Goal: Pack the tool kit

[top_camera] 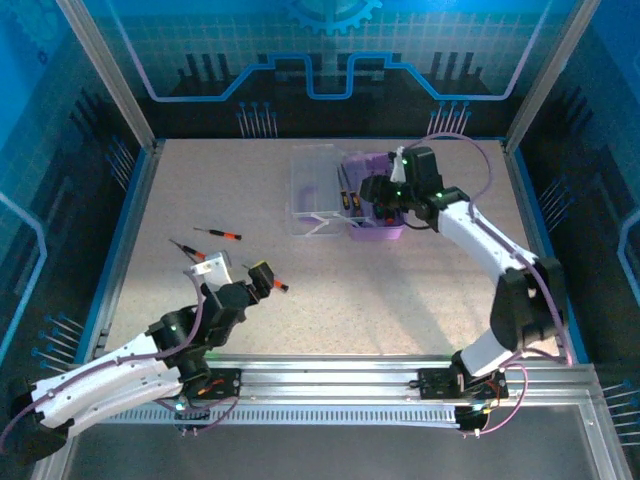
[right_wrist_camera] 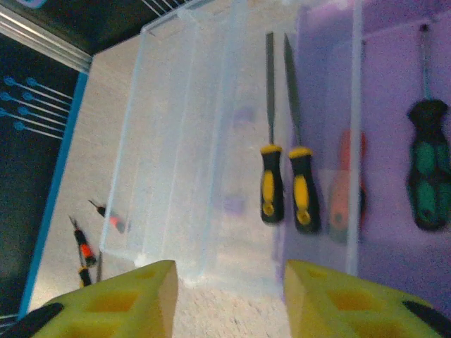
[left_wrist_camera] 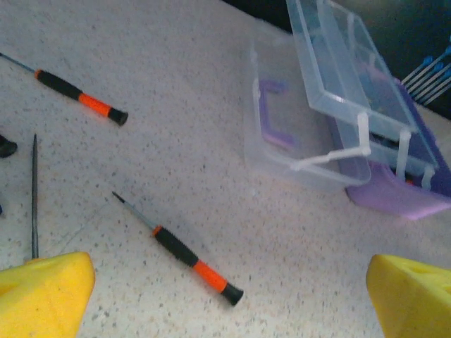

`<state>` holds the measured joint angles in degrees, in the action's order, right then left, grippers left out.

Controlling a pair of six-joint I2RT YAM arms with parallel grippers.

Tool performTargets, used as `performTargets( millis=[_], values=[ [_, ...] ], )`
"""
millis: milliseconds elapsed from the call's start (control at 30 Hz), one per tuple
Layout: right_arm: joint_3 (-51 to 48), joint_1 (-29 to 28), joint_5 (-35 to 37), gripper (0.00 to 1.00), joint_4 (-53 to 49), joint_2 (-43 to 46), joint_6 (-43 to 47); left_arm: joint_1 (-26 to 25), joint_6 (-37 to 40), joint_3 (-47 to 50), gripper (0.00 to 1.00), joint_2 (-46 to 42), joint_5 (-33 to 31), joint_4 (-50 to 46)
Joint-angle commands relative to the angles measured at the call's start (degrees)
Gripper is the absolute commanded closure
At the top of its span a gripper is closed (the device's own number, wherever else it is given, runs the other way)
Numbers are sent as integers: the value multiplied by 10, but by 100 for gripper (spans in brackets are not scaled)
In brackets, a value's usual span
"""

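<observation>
Left gripper (left_wrist_camera: 229, 310), gaping wide and empty: hovering just beside nearest screwdriver (left_wrist_camera: 184, 255), lying diagonally, tip up-left, handle toward the jaws; tool kit (left_wrist_camera: 394, 197) sitting beyond, up-right, below right gripper (right_wrist_camera: 229, 296), jaws apart, holding nothing.

Overhead view looks down on the table (top_camera: 300, 290) – both wrist views, close and oblique, share the tool kit (left_wrist_camera: 310, 151) (right_wrist_camera: 176, 141).

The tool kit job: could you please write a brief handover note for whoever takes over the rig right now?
Left gripper: open, empty, above the loose tools on the table.
Right gripper: open, empty, over the case.
Done: lid open; green screwdriver, an orange one and two yellow-handled tools inside.
Left to do: pack three orange-black screwdrivers and one thin tool from the table, then close the lid.
</observation>
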<state>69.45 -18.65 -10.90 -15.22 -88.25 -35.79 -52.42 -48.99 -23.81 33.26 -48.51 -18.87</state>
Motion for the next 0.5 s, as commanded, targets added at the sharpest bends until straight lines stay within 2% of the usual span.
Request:
performTargets(
  millis=[0,267,400,467],
  values=[
    [-34,0,67,51,-82,56,19,28,15,-13,1,24,-36,59],
    [-77,-2,107,52,-101,143,53,83,-27,-48,1,143,30,69],
    [-84,-6,121,46,-70,146,69,105,-7,-84,1,201,71,56],
    [-101,-18,151,46,-37,150,79,115,14,-113,1,229,94,34]
  ],
)
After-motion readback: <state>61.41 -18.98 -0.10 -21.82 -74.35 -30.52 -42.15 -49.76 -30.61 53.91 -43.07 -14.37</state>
